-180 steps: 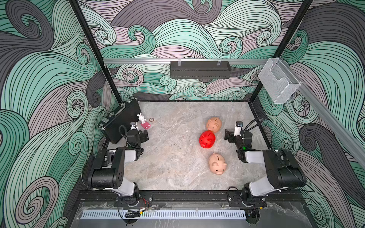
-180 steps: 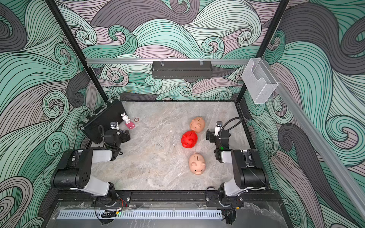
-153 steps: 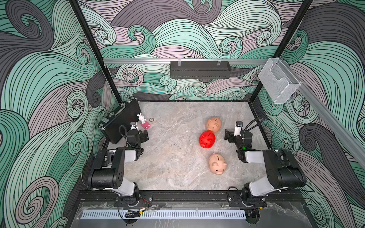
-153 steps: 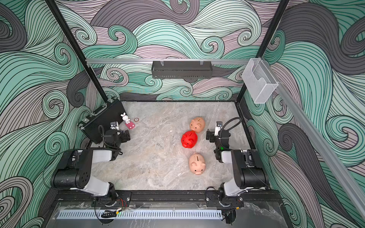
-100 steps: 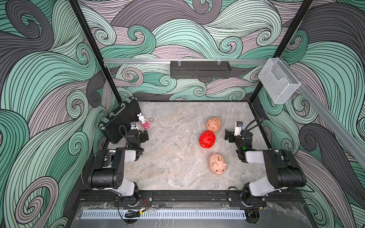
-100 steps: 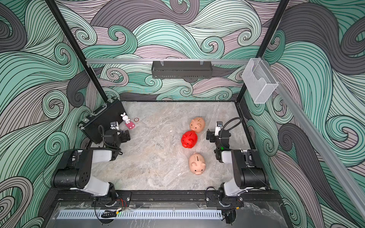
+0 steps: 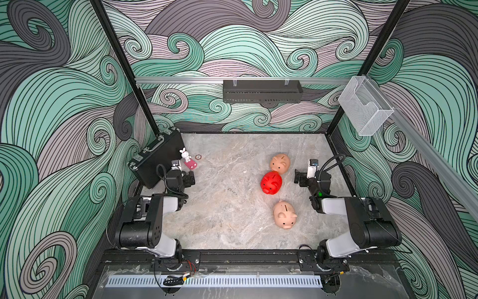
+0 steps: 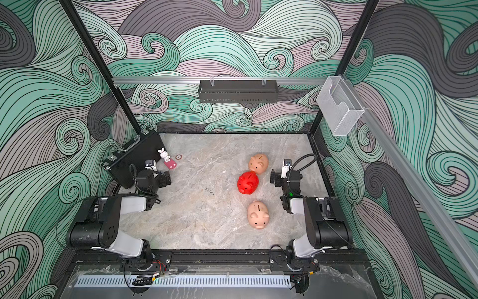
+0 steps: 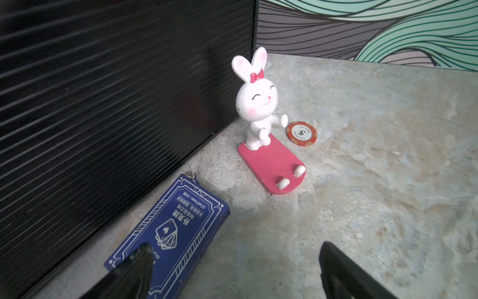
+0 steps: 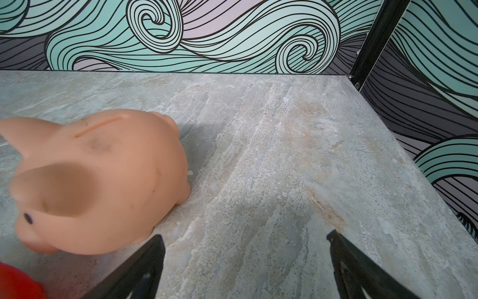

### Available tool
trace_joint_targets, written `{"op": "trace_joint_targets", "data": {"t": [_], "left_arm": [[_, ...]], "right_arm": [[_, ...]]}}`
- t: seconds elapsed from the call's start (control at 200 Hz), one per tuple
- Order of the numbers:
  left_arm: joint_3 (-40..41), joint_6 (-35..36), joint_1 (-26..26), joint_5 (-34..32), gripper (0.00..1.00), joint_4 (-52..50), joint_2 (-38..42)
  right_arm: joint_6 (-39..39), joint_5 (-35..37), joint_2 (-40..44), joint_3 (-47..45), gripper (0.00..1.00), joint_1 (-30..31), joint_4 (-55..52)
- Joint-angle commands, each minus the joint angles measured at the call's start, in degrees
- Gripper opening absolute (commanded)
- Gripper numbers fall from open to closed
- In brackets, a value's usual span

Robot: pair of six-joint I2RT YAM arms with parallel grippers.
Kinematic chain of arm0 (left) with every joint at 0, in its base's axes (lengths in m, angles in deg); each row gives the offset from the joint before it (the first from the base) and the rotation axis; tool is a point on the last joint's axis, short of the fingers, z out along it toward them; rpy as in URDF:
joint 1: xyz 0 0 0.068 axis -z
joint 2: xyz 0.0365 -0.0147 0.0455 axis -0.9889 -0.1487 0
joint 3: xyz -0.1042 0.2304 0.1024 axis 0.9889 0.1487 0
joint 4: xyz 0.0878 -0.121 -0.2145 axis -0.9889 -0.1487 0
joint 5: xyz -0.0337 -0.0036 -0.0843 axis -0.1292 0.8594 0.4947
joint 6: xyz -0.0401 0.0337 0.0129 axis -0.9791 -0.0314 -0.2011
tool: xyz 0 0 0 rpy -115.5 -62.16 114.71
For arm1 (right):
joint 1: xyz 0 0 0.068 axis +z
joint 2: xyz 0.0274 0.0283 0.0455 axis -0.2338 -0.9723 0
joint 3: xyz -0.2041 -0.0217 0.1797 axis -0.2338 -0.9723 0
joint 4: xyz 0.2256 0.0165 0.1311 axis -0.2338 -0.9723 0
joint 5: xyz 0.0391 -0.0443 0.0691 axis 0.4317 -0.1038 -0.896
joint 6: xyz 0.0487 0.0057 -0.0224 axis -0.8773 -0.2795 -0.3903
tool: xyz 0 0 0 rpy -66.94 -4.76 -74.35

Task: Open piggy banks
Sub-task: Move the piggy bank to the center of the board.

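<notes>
You have not started: all three piggy banks stand upright, none gripped. Taking the red pig as landmark, one peach pig touches it behind, the other sits nearer you. Both the left gripper and right gripper gape wide, empty.

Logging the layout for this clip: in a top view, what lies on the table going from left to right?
Black case → white rabbit figurine → poker chip → red piggy bank. The two peach piggy banks overlap it in left-right span, so they are left out.
</notes>
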Motion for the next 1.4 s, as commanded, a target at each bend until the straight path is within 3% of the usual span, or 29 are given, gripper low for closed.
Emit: {"op": "trace_joint_targets", "data": {"t": [0.0, 0.12, 0.28, 0.375, 0.46, 0.645, 0.801, 0.931, 1.031, 1.136, 1.396], "left_arm": [[-1.4, 0.4, 0.0, 0.4, 0.98, -3.4, 5.2], [-2.2, -0.9, 0.2, -2.0, 0.99, -7.9, 9.4], [-1.5, -7.6, 0.2, -15.0, 0.99, -10.9, 14.6], [-1.2, -14.3, 0.2, -22.8, 0.99, -13.4, 18.0], [-5.7, -24.2, 0.2, -31.5, 0.98, -26.2, 19.4], [-8.9, -29.7, 0.2, -34.8, 0.98, -35.1, 19.4], [-13.5, -33.1, 0.1, -32.3, 0.98, -43.6, 18.1], [-13.8, -31.9, 0.2, -27.4, 0.98, -43.3, 18.6], [-13.4, -30.6, 0.3, -23.7, 0.98, -43.5, 20.5], [-12.2, -29.1, 0.4, -19.7, 0.99, -42.2, 23.0], [-9.9, -25.3, 2.9, -14.6, 0.98, -40.5, 29.4]], "right_arm": [[-0.9, 0.2, 2.6, 0.4, 0.99, -0.1, -1.4], [-1.1, 0.5, 3.6, 0.8, 0.99, -0.1, -2.7], [-1.4, 0.3, 6.3, 1.4, 0.99, -0.3, -6.1], [-1.9, -0.2, 8.2, 2.3, 0.99, -0.9, -9.2], [-2.4, -1.9, 10.8, 3.3, 0.99, -1.7, -12.4], [-8.5, -0.6, 17.5, 1.5, 0.99, -3.1, -8.5], [-12.3, -0.7, 19.7, 6.5, 0.99, -3.2, -17.1], [-20.1, 2.8, 19.2, 10.0, 0.99, -3.5, -24.3], [-22.2, -1.9, 19.0, 10.9, 0.99, -4.7, -25.1], [-28.9, 2.1, 19.3, 13.6, 0.99, -5.0, -32.9], [-28.7, -8.2, 17.3, 15.8, 0.99, -5.1, -32.8]]}}
